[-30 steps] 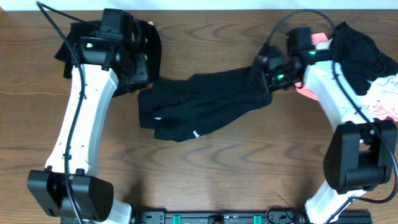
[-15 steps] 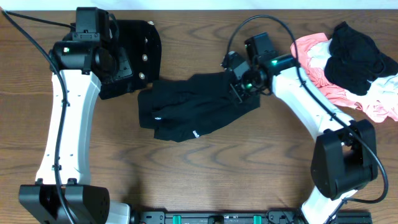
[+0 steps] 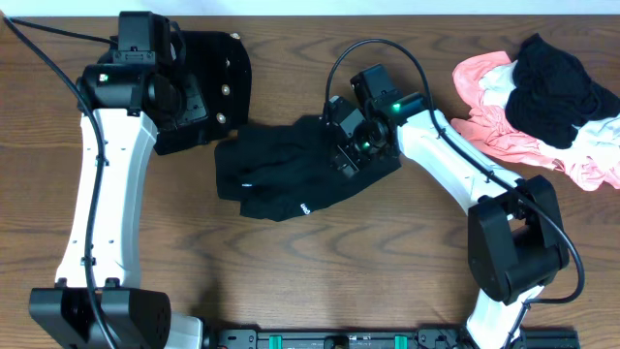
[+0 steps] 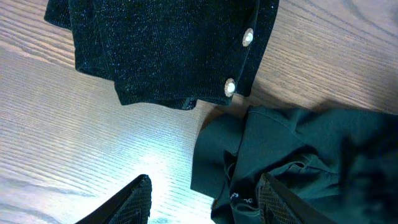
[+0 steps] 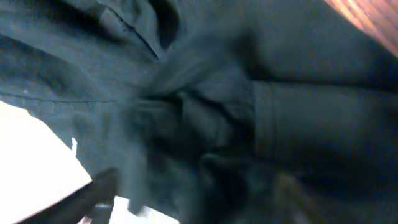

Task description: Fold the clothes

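Observation:
A crumpled black garment (image 3: 281,174) lies mid-table, its right end folded back over the middle. My right gripper (image 3: 347,143) hovers just over that folded end. In the blurred right wrist view the dark cloth (image 5: 205,106) fills the frame, and the right gripper (image 5: 193,202) stands open with a bunched fold lying loose between the fingers. A folded black cardigan with white buttons (image 3: 208,82) sits at the back left. My left gripper (image 4: 205,208) hangs open above the table beside the cardigan (image 4: 161,50), its right finger over the black garment's corner (image 4: 292,162).
A heap of clothes in pink, black and white (image 3: 542,97) lies at the back right corner. The bare wooden table (image 3: 320,281) runs along the front. The right arm's cable (image 3: 334,68) loops above the garment.
My right gripper carried the garment's right end leftward over the middle and has opened, letting it go. The left arm shifted left a little early on, then stayed still.

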Controlling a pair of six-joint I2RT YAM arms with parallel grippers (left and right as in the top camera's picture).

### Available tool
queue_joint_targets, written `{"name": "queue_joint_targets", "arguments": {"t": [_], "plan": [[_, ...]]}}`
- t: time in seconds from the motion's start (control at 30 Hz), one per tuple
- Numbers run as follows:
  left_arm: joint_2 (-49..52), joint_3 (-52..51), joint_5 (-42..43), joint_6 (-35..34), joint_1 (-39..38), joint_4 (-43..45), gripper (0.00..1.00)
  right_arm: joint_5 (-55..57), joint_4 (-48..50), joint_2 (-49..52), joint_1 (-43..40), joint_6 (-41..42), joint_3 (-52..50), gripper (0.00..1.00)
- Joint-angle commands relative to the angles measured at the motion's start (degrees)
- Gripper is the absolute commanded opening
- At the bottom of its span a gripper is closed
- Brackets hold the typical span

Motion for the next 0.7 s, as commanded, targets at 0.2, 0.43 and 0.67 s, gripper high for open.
{"name": "queue_joint_targets", "arguments": {"t": [0.2, 0.43, 0.67], "plan": [[-0.96, 0.37, -0.09, -0.74, 0.2, -0.13, 0.56, 0.52, -1.68, -2.01, -2.78, 3.8, 6.05, 0.84], [-0.96, 0.37, -0.09, -0.76, 0.2, -0.11, 0.56, 0.87, 0.22, 0.04, -7.34, 8.48, 5.88, 0.75], [-0.96, 0.37, -0.09, -0.76, 0.2, -0.13, 0.56, -1.9, 1.36, 4.33, -7.5, 8.9, 5.88, 0.75]]}}
